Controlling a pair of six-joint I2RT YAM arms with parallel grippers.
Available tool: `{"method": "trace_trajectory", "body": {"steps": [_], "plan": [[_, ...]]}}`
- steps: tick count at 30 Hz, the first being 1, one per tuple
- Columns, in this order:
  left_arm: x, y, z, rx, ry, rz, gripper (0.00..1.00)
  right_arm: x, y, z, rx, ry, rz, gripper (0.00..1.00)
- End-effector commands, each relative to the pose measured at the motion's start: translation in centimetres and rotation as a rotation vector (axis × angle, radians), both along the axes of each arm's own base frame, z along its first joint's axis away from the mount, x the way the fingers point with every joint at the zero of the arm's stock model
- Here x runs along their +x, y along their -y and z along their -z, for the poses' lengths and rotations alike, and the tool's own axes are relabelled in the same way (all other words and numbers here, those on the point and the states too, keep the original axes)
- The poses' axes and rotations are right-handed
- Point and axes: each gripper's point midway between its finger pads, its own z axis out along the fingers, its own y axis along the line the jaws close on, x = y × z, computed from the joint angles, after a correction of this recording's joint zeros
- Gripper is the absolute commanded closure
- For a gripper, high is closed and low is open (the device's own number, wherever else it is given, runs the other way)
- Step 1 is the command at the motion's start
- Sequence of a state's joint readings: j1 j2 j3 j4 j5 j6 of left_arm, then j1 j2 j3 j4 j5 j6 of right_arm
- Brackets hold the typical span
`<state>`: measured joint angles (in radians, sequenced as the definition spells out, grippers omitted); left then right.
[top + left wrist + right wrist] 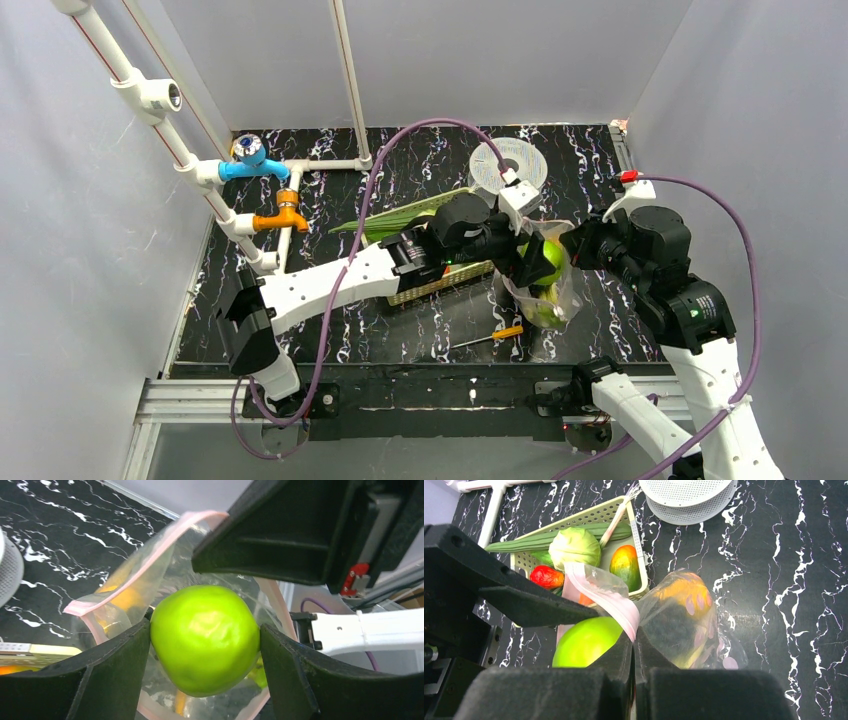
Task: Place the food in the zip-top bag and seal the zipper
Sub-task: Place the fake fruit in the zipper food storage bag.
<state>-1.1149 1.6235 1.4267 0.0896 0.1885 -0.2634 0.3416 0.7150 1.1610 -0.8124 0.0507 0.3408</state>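
Loading is partway done: you have yellow and green pieces of food point(684, 592) inside the zip-top bag point(674, 630), while the cabbage point(574, 547), red pepper point(546, 576) and leek point(549, 537) wait in the basket point(640, 540) to its left, and the zipper point(609, 597) is unsealed. Your left gripper point(203, 630) clasps the green apple point(205, 652) right at the bag's mouth, not yet dropped in. Your right gripper point(634, 642) is pinched on the zipper edge, holding the mouth open.

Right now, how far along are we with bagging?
Done: yellow and green items sit in the bag. In hand: left gripper holds the apple at the mouth; right gripper pinches the rim open. Left: cabbage, red pepper and more in the basket; zipper unsealed.
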Motion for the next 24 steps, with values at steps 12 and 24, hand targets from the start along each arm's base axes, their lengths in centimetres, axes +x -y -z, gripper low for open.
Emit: {"method": "trace_trajectory", "body": {"steps": [12,24], "plan": [[0.7,-1.3,-3.1,-0.018,0.051,-0.054,0.04,0.5,-0.4,-2.0,0.040,0.077,-0.004,0.99],[-0.5,-4.4,-5.4,-0.046,0.075,-0.065,0.06,0.5,-0.1,-1.8,0.034,0.073,0.005,0.99]]}}
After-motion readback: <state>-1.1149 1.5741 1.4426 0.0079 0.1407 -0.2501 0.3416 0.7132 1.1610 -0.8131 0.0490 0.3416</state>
